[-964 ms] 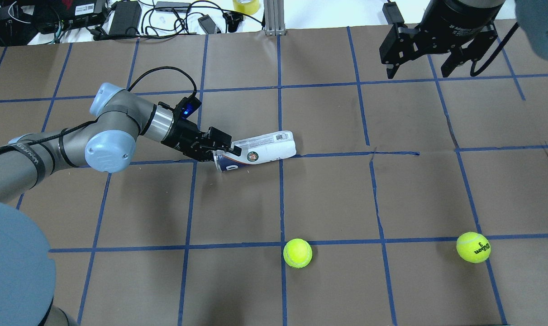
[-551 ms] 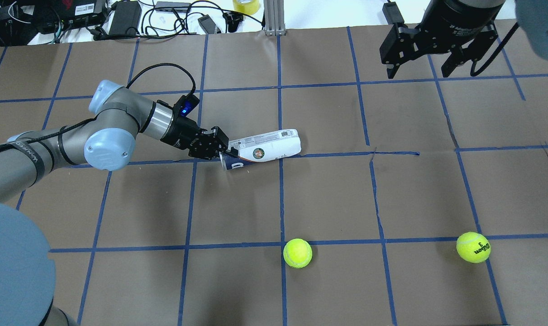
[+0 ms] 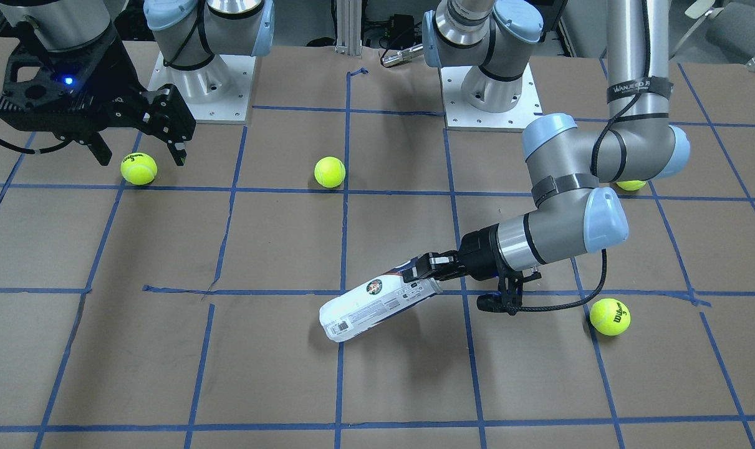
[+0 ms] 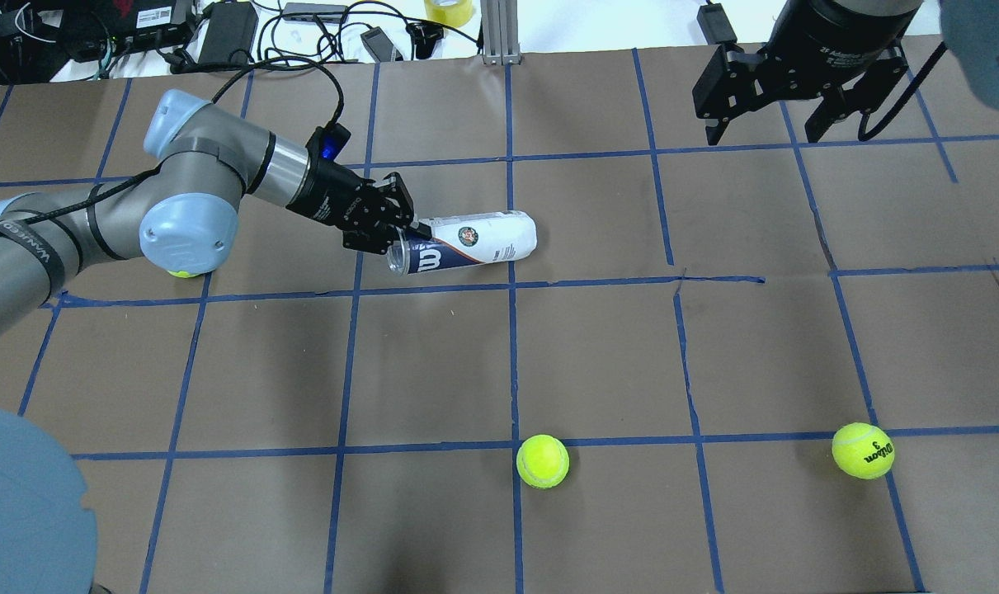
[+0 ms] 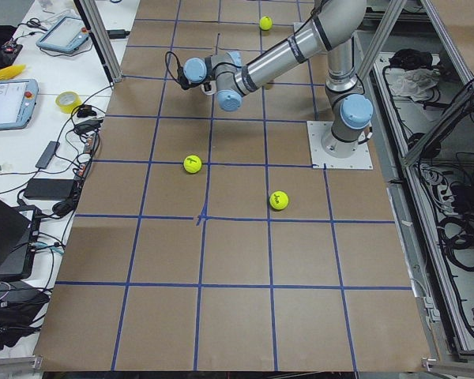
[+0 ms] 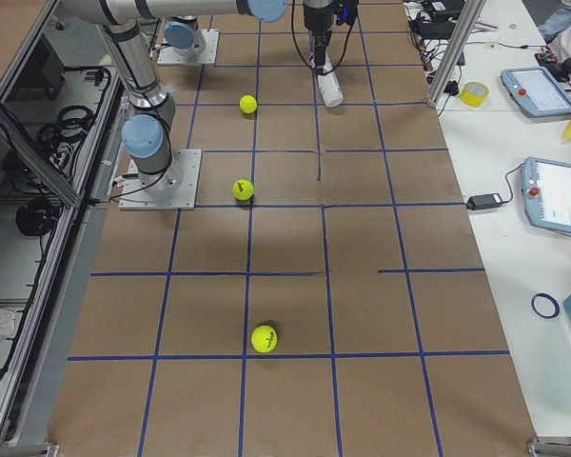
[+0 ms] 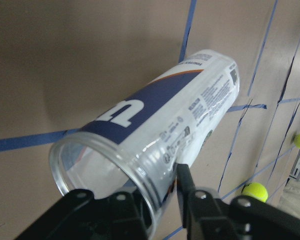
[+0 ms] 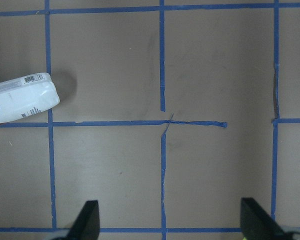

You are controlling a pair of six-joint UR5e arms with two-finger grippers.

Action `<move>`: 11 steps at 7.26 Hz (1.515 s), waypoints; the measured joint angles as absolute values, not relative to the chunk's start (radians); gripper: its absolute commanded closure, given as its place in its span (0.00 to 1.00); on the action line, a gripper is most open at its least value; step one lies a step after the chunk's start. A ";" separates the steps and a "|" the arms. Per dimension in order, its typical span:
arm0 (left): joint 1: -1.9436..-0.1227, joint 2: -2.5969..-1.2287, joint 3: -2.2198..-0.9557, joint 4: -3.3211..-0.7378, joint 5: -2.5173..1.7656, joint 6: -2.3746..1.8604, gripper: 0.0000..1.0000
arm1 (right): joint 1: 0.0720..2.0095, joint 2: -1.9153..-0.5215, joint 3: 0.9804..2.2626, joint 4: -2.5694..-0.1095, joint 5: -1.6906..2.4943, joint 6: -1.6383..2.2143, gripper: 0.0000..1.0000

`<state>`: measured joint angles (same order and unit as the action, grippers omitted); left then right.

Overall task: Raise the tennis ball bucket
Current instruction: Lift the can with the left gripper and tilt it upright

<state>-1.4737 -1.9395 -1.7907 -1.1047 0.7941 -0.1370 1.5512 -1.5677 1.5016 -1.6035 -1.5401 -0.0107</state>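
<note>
Overhead exterior: lift straight up off the bench (image 4: 598, 355), slowly, with the left arm (image 4: 187, 231). No wrist twist, I'd say, because the grip is thin. The tennis ball bucket (image 4: 466, 241) sits left of centre, toward the bench's far edge. It is lying over with its closed end pointing to the right edge. You can't tell whether that end has cleared the bench.

The left arm reaches in low from the left edge, forearm nearly level and wrist pointing along the bucket. The left end effector (image 4: 407, 233) is pinched narrow on the open rim, one finger inside and one outside. That leaves a long lever on slick plastic, so it may swing or slip.

The right end effector (image 4: 765, 128) is spread wide, holding nothing, up by the far right corner. Tennis balls (image 4: 542, 461) lie well apart near the near edge, no hazard.
</note>
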 measured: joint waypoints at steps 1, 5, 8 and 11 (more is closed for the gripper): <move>-1.497 -1.929 -1.740 -1.088 0.800 -0.265 1.00 | 1.551 -1.568 1.502 -1.603 -1.540 -0.011 0.00; -1.567 -1.931 -1.526 -1.116 0.949 -0.471 1.00 | 1.551 -1.568 1.502 -1.603 -1.540 -0.011 0.00; -1.615 -1.938 -1.412 -1.276 1.202 -0.128 1.00 | 1.551 -1.568 1.502 -1.602 -1.540 -0.012 0.00; -1.659 -1.952 -1.321 -1.505 1.471 0.232 1.00 | 1.551 -1.568 1.503 -1.601 -1.540 -0.011 0.00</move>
<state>-1.6586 -1.9518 -1.3209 -1.5051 1.4713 0.2319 1.5509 -1.5677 1.5030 -1.6008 -1.5401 -0.0109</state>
